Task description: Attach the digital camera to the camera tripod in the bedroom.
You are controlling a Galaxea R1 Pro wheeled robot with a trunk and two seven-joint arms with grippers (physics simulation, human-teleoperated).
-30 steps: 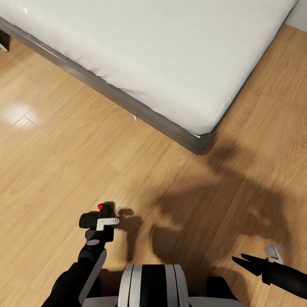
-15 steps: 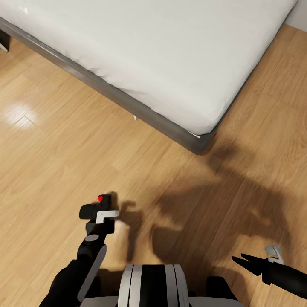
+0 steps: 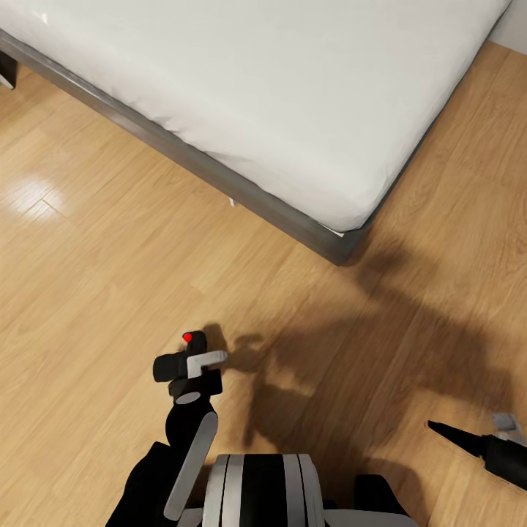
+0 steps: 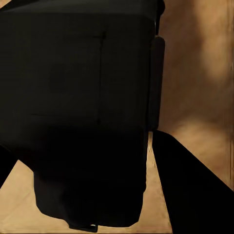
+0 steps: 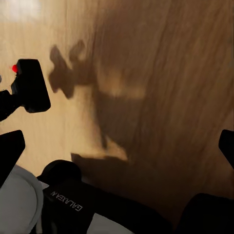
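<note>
Digital camera [image 3: 192, 351]: a small black body with a red button at one top corner, held in the air above the floor, in front of the robot's trunk and a little to its left. In the left wrist view it is a large dark block [image 4: 78, 112] close to the lens.

Left end effector [image 3: 192, 369]: clamped on the digital camera — the black body sits between its fingers. I judge it is held low and near the trunk so that it rides safely while the robot travels.

Right end effector [image 3: 457, 437]: a black pointed tip at the robot's right, low over the floor and holding nothing. In the right wrist view its two fingers [image 5: 9, 148] stand far apart at the picture's edges, so it is spread apart.

Floor [image 3: 110, 278]: light wood planks, with the robot's dark shadow on it.

Bed [image 3: 293, 102]: grey frame and white mattress, its corner ahead of the robot, well apart from both arms.

Step in hand, as I judge it: carrying — the camera is grasped, and the mounting on the tripod is not yet done.
</note>
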